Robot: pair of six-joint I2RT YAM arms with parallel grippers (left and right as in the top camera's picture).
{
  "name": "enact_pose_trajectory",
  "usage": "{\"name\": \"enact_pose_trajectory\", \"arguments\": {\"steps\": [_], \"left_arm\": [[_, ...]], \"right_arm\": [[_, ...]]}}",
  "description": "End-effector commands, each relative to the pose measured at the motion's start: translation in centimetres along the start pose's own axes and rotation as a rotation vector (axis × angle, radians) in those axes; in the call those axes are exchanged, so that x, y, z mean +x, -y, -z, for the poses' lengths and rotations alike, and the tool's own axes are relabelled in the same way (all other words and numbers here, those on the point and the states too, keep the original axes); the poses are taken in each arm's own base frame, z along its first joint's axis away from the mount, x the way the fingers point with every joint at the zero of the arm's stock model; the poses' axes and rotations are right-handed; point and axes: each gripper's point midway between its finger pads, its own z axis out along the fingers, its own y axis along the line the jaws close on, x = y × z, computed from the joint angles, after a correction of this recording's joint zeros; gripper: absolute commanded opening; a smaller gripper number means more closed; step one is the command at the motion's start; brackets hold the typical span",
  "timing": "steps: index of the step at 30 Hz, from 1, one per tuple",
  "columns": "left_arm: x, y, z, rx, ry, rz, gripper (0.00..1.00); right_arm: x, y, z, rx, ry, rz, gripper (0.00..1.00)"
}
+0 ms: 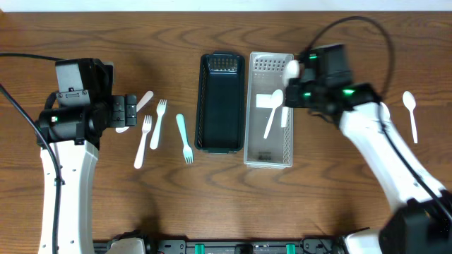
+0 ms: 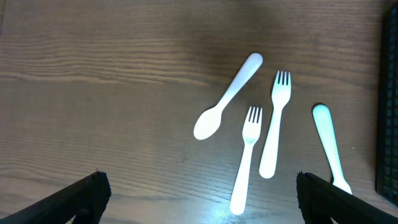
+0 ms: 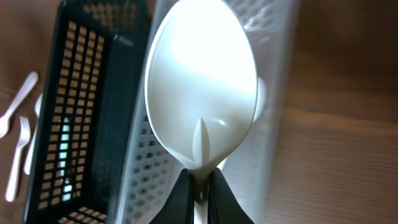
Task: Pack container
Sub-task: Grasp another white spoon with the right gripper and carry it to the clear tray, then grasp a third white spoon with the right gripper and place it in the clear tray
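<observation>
My right gripper is shut on the handle of a white spoon and holds it over the far right corner of the clear slotted container. In the right wrist view the fingers pinch the handle below the big spoon bowl. Another white spoon lies inside the clear container. The black container stands to its left. My left gripper is open and empty above a white spoon, two white forks and a teal fork.
One more white spoon lies on the wooden table at the far right. The cutlery on the left lies between my left arm and the black container, whose edge shows in the left wrist view. A cable arcs over my right arm.
</observation>
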Motion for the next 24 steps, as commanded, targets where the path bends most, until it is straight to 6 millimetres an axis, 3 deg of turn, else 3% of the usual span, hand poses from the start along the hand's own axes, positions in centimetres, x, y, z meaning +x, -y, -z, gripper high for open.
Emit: {"name": "enact_pose_trajectory", "arguments": {"steps": [1, 2, 3, 5, 7, 11, 14, 17, 19, 21, 24], "left_arm": [[-0.4, -0.4, 0.5, -0.013, 0.014, -0.006, 0.98], [-0.4, -0.4, 0.5, -0.013, 0.014, -0.006, 0.98], [-0.3, -0.4, 0.5, -0.012, 0.013, -0.006, 0.98], [-0.2, -0.4, 0.5, -0.012, 0.008, -0.007, 0.98], [-0.2, -0.4, 0.5, -0.012, 0.007, -0.007, 0.98], [-0.2, -0.4, 0.5, -0.012, 0.007, -0.007, 0.98], [-0.2, -0.4, 0.5, -0.012, 0.007, -0.007, 0.98], [-0.2, -0.4, 0.5, -0.012, 0.007, -0.007, 0.98], [-0.2, -0.4, 0.5, -0.012, 0.007, -0.007, 0.98], [-0.2, -0.4, 0.5, -0.012, 0.008, -0.007, 0.98], [-0.2, -0.4, 0.5, -0.012, 0.008, -0.007, 0.98]], "right_arm": [[2.5, 0.7, -4.3, 0.106, -0.083, -0.100, 0.01], [3.0, 0.9, -5.2, 0.122, -0.099, -0.106, 0.01], [3.3, 1.0, -6.1, 0.125, -0.113, -0.104, 0.10], [3.8, 0.7, -7.7, 0.091, -0.141, -0.082, 0.49], [3.6, 0.2, -8.0, 0.046, -0.140, -0.027, 0.62], [0.8, 0.6, -5.9, 0.033, -0.055, -0.034, 0.69], [-3.1, 2.7, -1.7, 0.041, 0.070, -0.032, 0.70], [-5.8, 7.2, 3.1, 0.106, 0.181, -0.041, 0.73], [-6.2, 11.8, 5.7, 0.203, 0.211, -0.068, 0.75], [-5.5, 15.9, 7.2, 0.285, 0.189, -0.090, 0.76], [-2.7, 21.4, 8.1, 0.367, 0.080, -0.057, 0.68]]}}
